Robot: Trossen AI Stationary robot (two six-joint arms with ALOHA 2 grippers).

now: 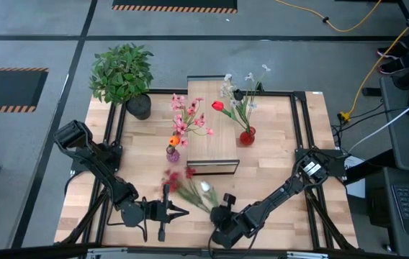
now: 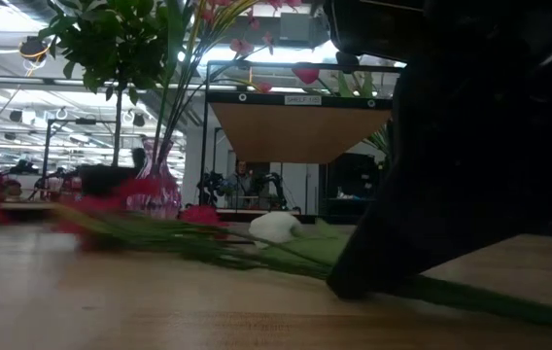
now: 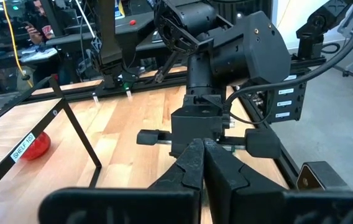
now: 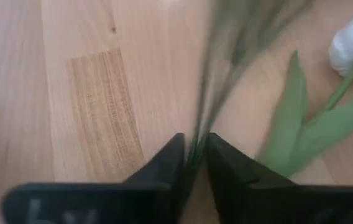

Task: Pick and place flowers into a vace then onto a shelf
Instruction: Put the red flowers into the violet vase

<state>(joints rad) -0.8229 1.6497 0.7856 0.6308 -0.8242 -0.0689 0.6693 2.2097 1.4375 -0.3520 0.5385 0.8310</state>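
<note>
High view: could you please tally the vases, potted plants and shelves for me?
Vases: 2 (purple vase, red vase)
Potted plant: 1
Shelf: 1
Total: 4

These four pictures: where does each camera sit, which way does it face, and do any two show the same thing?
High view: above the table, looking straight down; both arms, the shelf, and loose flowers.
Low view: at tabletop height, looking level across; a dark arm blocks the right side.
Left wrist view: on the left arm, past its shut left gripper, facing the right arm.
Right wrist view: on the right arm, looking down at the right gripper around a green stem.
Shared: the white flower shows low and right wrist.
</note>
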